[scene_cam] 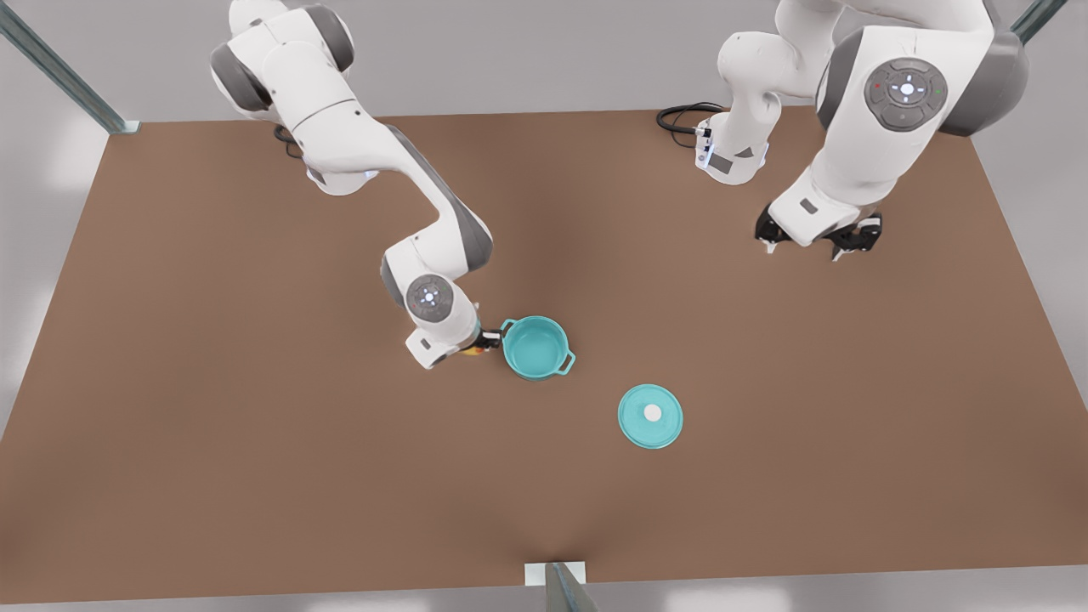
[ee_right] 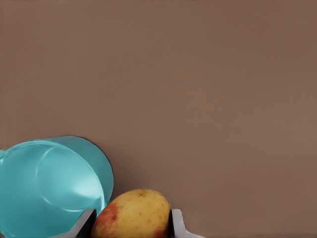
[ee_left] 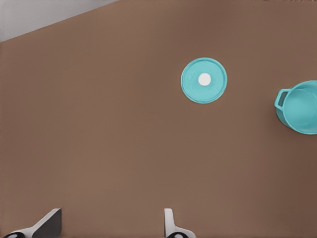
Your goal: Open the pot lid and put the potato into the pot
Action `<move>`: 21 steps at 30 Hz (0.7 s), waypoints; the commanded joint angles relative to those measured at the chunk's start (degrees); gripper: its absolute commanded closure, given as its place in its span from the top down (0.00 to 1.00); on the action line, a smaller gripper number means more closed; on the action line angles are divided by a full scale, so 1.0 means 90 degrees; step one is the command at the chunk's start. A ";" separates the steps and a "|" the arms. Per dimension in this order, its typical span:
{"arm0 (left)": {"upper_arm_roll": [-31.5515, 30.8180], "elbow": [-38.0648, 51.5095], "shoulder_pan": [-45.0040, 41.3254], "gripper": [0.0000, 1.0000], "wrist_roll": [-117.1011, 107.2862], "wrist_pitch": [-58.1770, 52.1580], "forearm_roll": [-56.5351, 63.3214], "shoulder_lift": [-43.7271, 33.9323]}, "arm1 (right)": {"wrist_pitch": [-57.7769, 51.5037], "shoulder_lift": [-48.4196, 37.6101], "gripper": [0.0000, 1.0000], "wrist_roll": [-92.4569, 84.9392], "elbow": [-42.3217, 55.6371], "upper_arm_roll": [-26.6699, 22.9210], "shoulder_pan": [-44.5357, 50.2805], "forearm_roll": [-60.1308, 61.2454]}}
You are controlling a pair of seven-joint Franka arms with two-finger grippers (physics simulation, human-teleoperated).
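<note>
The right gripper (scene_cam: 478,342) clamps the potato (ee_right: 132,214) just beside the open pot (scene_cam: 535,346), apparently above the table (scene_cam: 255,425); pot lid (scene_cam: 650,416) lies apart; left gripper (scene_cam: 818,240) waits, fingers wide.

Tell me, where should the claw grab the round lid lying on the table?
Probably by the small white knob at the centre of the pot lid, coming straight down from above. The lid lies flat on the table, so its thin edge gives little to pinch.
</note>
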 commanded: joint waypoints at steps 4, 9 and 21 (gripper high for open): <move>0.0029 0.0032 0.0184 1.00 -0.0090 0.0199 0.0042 0.0115 | -0.0064 0.0562 0.57 0.2889 0.0645 -0.0070 0.0492 0.0182; 0.0009 0.0012 0.0203 1.00 -0.0042 0.0649 0.0013 0.0125 | 0.0014 0.0972 0.57 0.3172 0.0830 -0.0178 0.0824 0.0211; 0.0322 -0.0222 0.0789 1.00 -0.0237 0.0620 -0.0984 0.0320 | -0.0034 0.1480 1.00 0.3563 0.1670 -0.0256 0.1010 0.0192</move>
